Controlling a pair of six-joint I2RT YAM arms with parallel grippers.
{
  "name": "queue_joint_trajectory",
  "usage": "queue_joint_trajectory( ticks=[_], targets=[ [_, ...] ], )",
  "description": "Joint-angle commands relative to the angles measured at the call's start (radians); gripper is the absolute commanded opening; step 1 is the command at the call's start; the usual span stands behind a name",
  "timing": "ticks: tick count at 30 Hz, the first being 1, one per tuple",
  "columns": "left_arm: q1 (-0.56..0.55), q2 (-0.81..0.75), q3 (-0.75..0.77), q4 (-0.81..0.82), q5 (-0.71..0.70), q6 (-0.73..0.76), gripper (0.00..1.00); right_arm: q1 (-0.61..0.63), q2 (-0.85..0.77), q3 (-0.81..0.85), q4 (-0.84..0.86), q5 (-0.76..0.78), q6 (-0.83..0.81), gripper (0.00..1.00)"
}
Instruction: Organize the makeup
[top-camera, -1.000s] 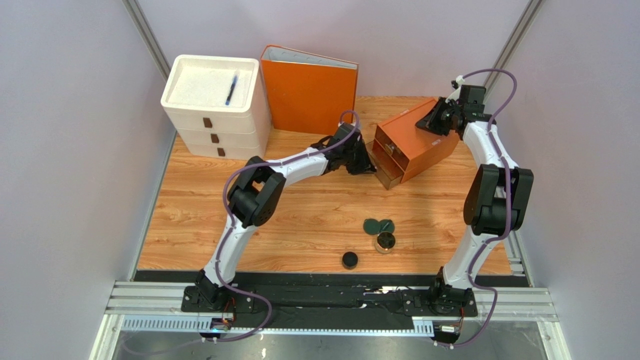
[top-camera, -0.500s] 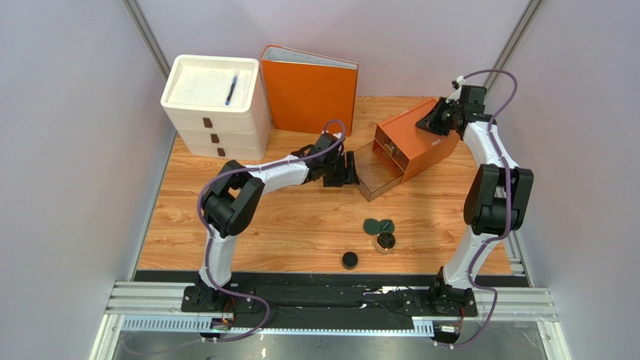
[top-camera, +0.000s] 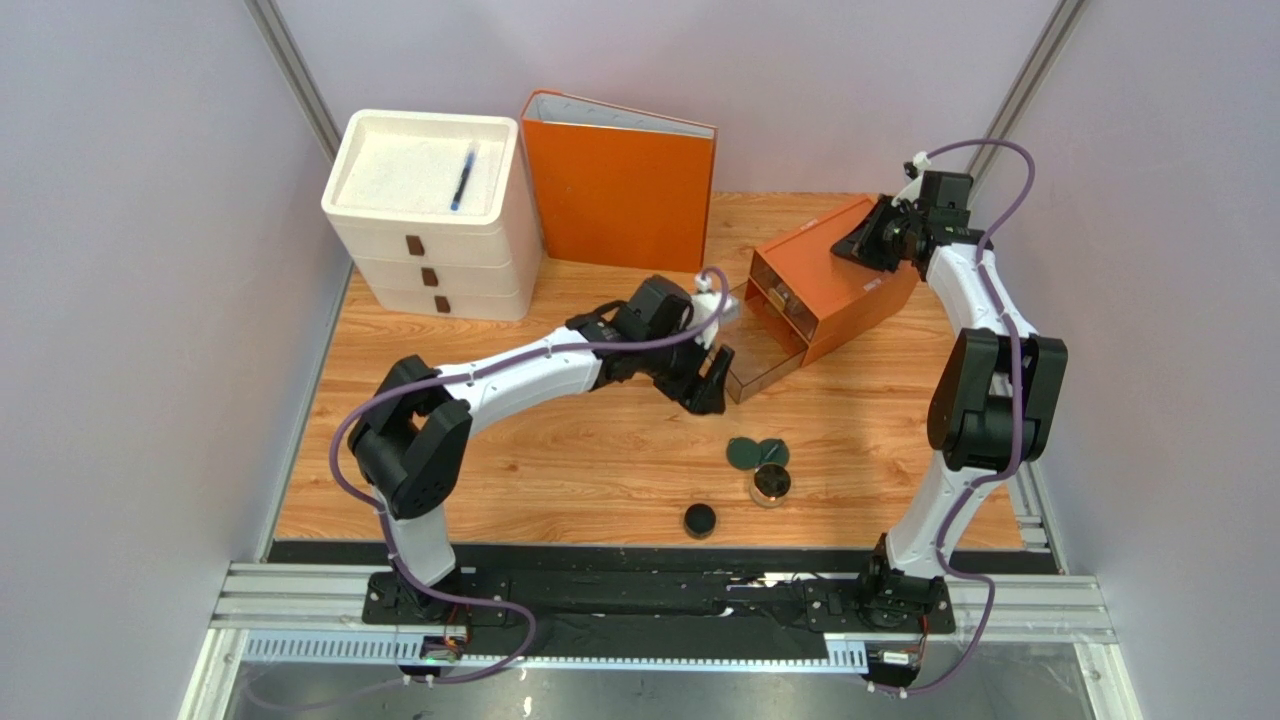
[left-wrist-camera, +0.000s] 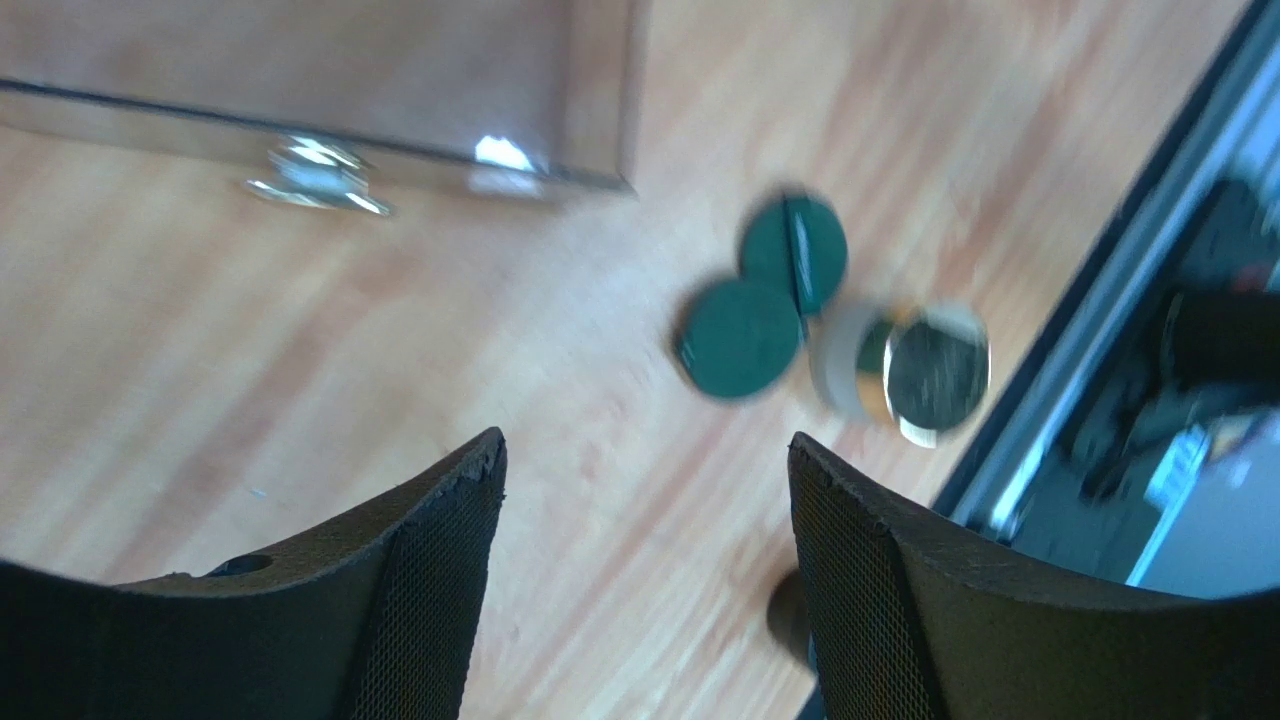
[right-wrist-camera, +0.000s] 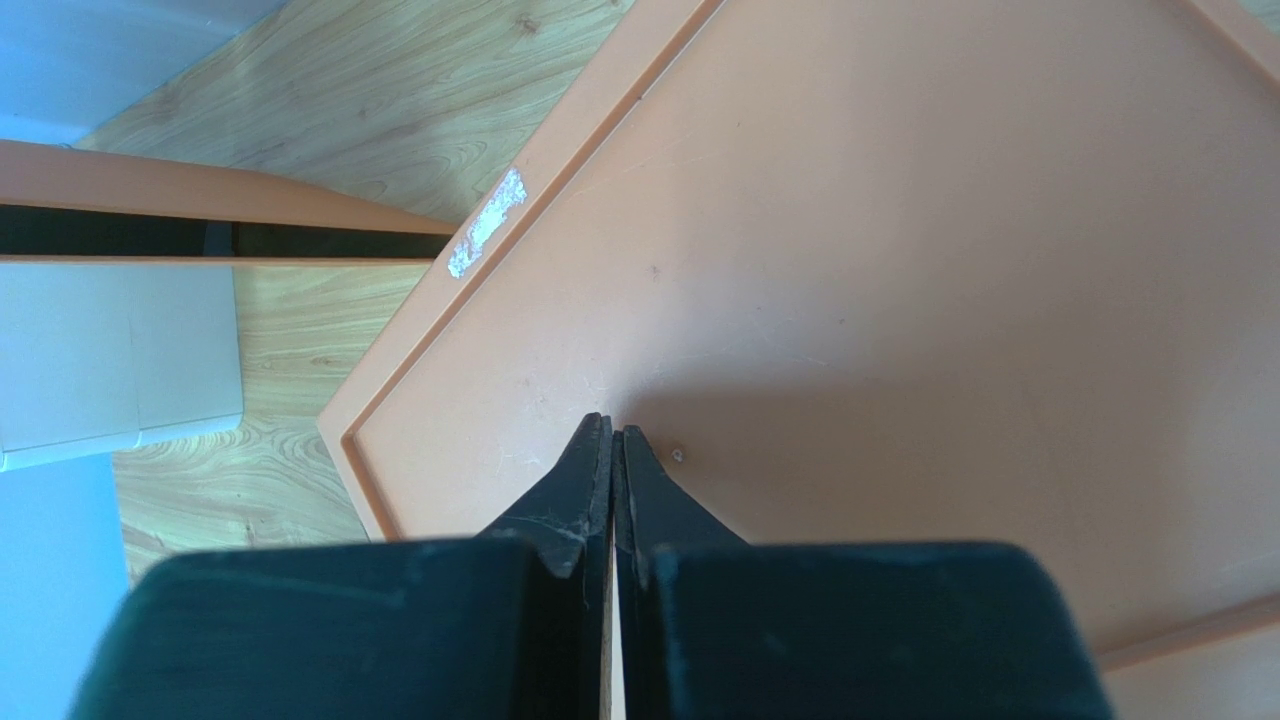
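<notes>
You have a wood-grain tabletop (top-camera: 601, 450) boxed in by pale lilac walls (top-camera: 135, 300), slanted metal posts (top-camera: 293, 68) at its far corners, an aluminium rail (top-camera: 286, 600) along its near edge, and a white drawer unit (top-camera: 436, 225) at the far left corner.

Bare tabletop (top-camera: 601, 450) between left gripper (top-camera: 717, 384) and green compact (top-camera: 757, 450); open drawer (top-camera: 762, 366) just beside gripper; gold-rimmed jar (top-camera: 771, 482) crowds compact.

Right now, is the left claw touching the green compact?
Apart. Left wrist view shows bare table between the open left claw and the green compact.
</notes>
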Motion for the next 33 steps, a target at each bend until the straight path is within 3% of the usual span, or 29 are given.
queue_joint_trajectory(
  ticks=[1,12,18,26,33],
  targets=[
    [-0.075,-0.058,-0.059,-0.186,0.049,0.226,0.74,0.015,0.13,-0.117,-0.301,0.114,-0.05,0.0],
    [-0.199,-0.069,-0.014,-0.445,0.092,0.327,0.73,0.015,0.129,-0.137,-0.283,0.098,-0.039,0.0],
    [-0.299,0.023,0.065,-0.542,0.111,0.365,0.72,0.015,0.121,-0.144,-0.278,0.098,-0.038,0.0],
    [-0.373,0.124,0.136,-0.556,0.073,0.384,0.72,0.015,0.118,-0.149,-0.275,0.095,-0.036,0.0],
    [-0.374,0.16,0.138,-0.542,-0.059,0.399,0.72,0.015,0.118,-0.153,-0.272,0.09,-0.033,0.0]
  ],
)
